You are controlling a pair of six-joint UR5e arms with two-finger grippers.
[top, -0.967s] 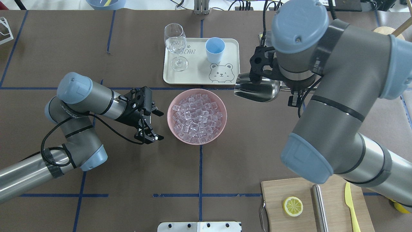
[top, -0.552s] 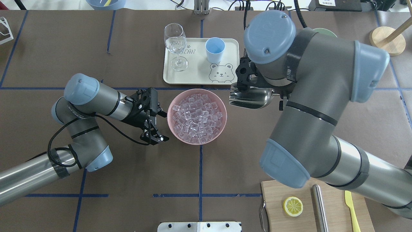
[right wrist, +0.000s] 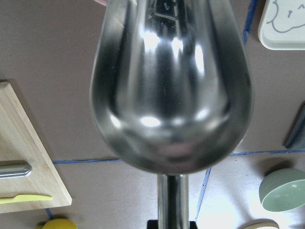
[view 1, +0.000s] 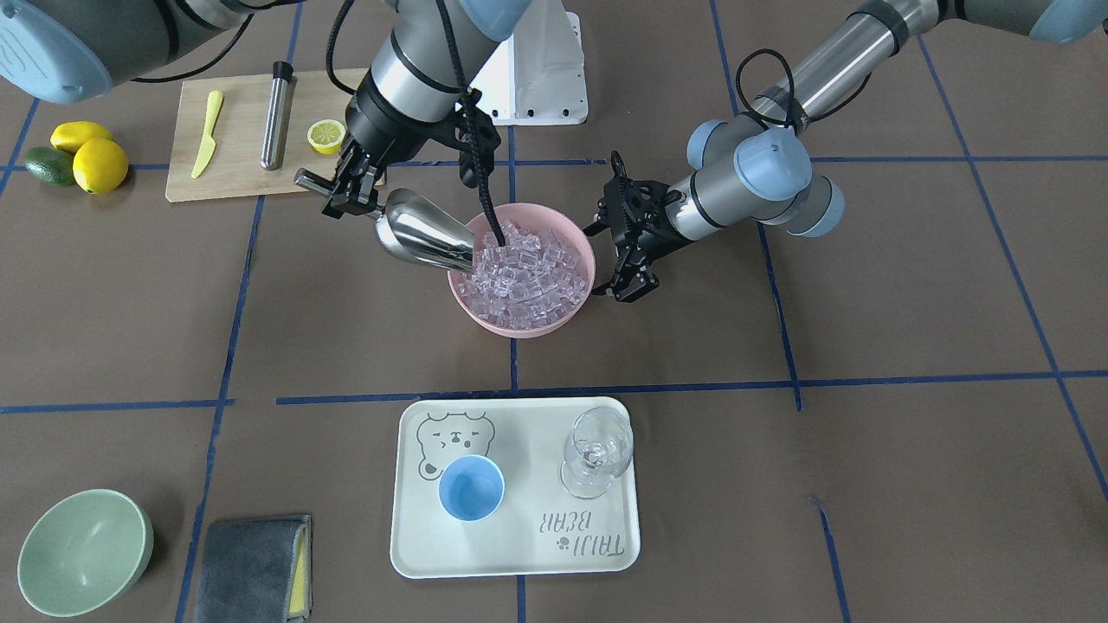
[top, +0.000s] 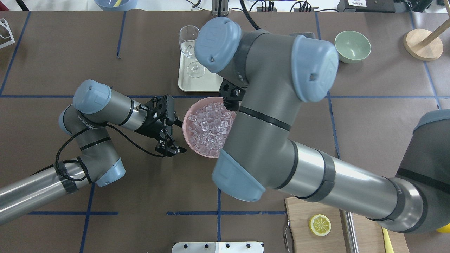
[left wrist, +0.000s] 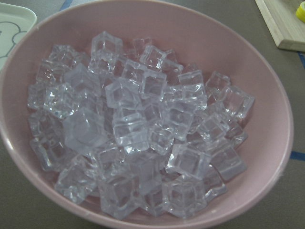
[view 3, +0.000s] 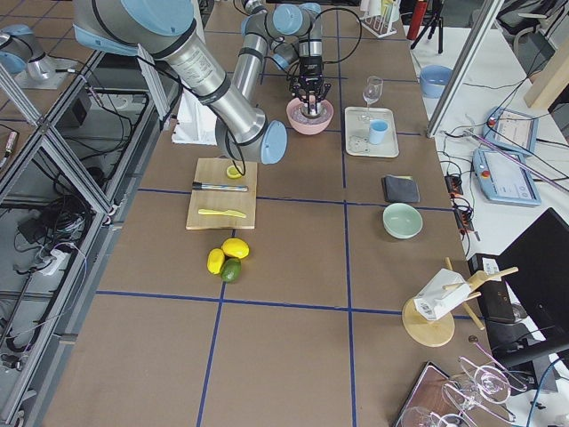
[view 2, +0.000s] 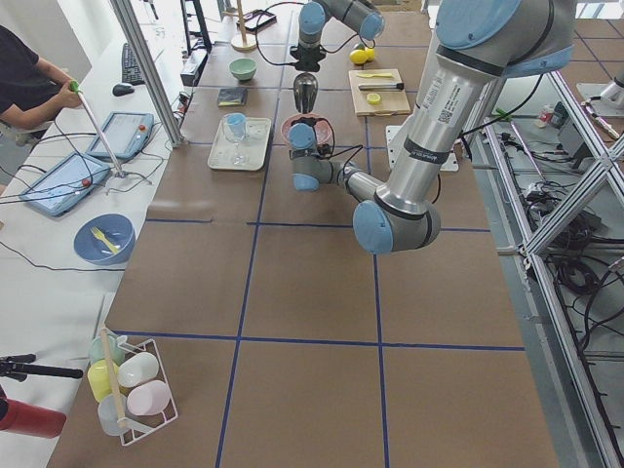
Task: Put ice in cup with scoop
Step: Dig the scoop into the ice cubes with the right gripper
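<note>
Seen from across the brown surface (view 1: pixel 866 303), at the left the robot's right pincer (view 1: pixel 344 192) is pinching the thin rod handle of the shiny stainless-steel scoop (view 1: pixel 422 230). It is holding the scoop tilted tip-down, so the lip is reaching over the left rim of the round pink bowl (view 1: pixel 519 327), likely to dig under the pile. Nearer, the small light-blue plastic cup (view 1: pixel 471 487) is standing upright and empty on the cream bear-print tray (view 1: pixel 511 519), well apart from the bowl, as the target. The clear glassy ice cubes (view 1: pixel 524 272) are lying heaped in the bowl. At the right, the left pincer (view 1: pixel 616 260) is hovering with jaws spread just beside the bowl's right rim, probably to steady it against the push, though I cannot tell whether it is touching.
</note>
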